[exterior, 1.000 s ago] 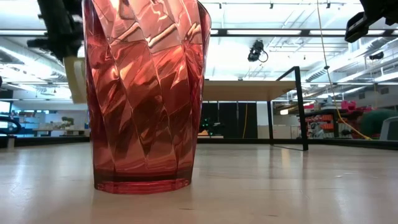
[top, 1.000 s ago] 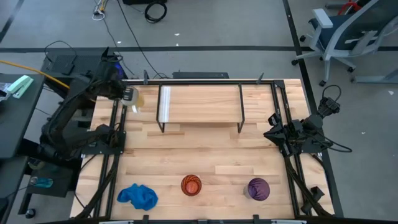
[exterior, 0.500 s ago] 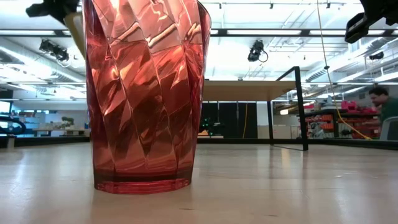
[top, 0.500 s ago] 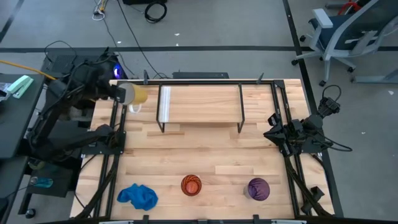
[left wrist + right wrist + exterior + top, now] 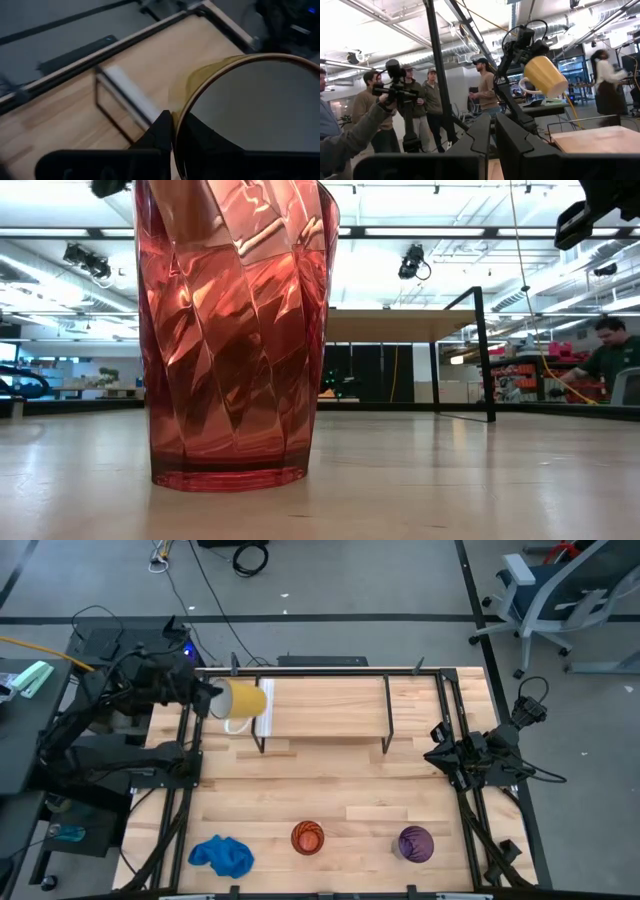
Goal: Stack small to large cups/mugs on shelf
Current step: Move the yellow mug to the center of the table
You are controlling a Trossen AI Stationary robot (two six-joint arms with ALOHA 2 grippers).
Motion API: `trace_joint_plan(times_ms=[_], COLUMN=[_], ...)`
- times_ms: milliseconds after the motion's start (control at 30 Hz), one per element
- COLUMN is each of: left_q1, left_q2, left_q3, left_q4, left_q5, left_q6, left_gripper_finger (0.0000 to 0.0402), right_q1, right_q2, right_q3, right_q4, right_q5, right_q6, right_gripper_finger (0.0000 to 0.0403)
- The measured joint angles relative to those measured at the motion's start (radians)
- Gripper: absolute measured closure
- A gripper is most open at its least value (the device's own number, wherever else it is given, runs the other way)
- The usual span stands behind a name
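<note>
My left gripper (image 5: 215,700) is shut on a mustard-yellow mug (image 5: 245,698) with a white handle and pale inside. It holds the mug in the air beside the left end of the light-wood shelf (image 5: 325,705). The mug also shows in the right wrist view (image 5: 542,75). The orange swirl cup (image 5: 308,838) and the purple tumbler (image 5: 415,843) stand on their bases near the table's near edge. A reddish faceted vessel (image 5: 235,330) stands close to the low camera. My right gripper (image 5: 437,755) is shut and empty at the table's right edge. My left gripper holds the mug by its wall at the rim (image 5: 176,122), one finger inside and one outside. The fingers slant down from the table's left. The mug is lifted clear and tipped on its side, mouth toward the gripper and bottom toward the shelf.
A blue cloth (image 5: 222,855) lies at the near left. Black frame rails (image 5: 185,770) run along both table sides. A pale strip (image 5: 265,705) lies on the shelf's left end. Several people (image 5: 420,100) stand in the room beyond, and one person (image 5: 610,350) shows in the low view.
My left gripper has risen and gone toward the table's right, up to the shelf's left end, keeping its hold on the mug. It has turned on the way, and the mug now lies tipped on its side.
</note>
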Motion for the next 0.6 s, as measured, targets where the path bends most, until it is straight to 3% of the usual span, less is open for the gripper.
trace_joint_plan(times_ms=[300, 600], left_q1=[-0.247, -0.440], left_q2=[0.138, 0.370], left_q3=[0.000, -0.001], left_q4=[0.171, 0.167], left_q5=[-0.010, -0.189], left_q6=[-0.012, -0.065], left_gripper_finger=[0.0375, 0.0375], right_q1=[0.000, 0.000], right_q2=[0.000, 0.000], right_q3=[0.000, 0.000], right_q4=[-0.004, -0.003], right_q5=[0.000, 0.000], right_q6=[0.003, 0.031], right_gripper_finger=[0.0369, 0.0369])
